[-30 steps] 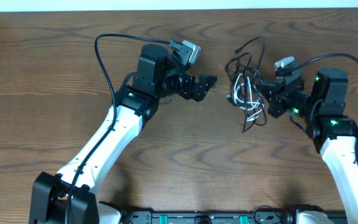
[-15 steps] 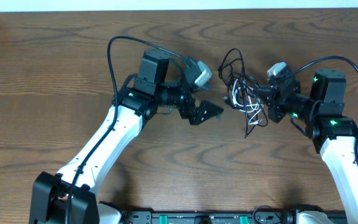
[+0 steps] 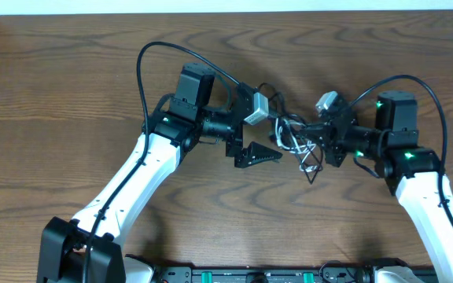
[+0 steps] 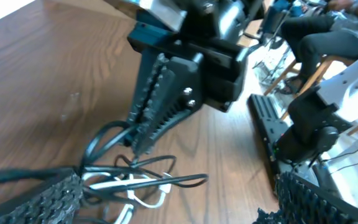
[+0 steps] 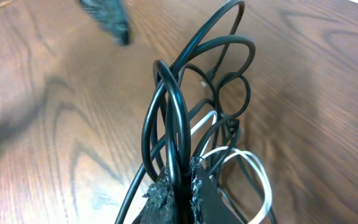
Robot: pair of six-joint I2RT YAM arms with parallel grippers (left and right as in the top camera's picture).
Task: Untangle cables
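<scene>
My right gripper (image 5: 178,186) is clenched on the tangled cables (image 3: 293,140), whose loops stretch straight out from its tips toward, I think between, my spread-open left gripper (image 3: 264,130).

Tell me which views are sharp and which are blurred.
Overhead: evenly lit and sharp, with the cables crisp above the table. Left wrist: the right hand and the background are slightly blurred, and its own pads are soft at the bottom corners. Right wrist: the cables near the lens are sharp, the dark shape at top left is blurred, and the wood has a dull sheen.
</scene>
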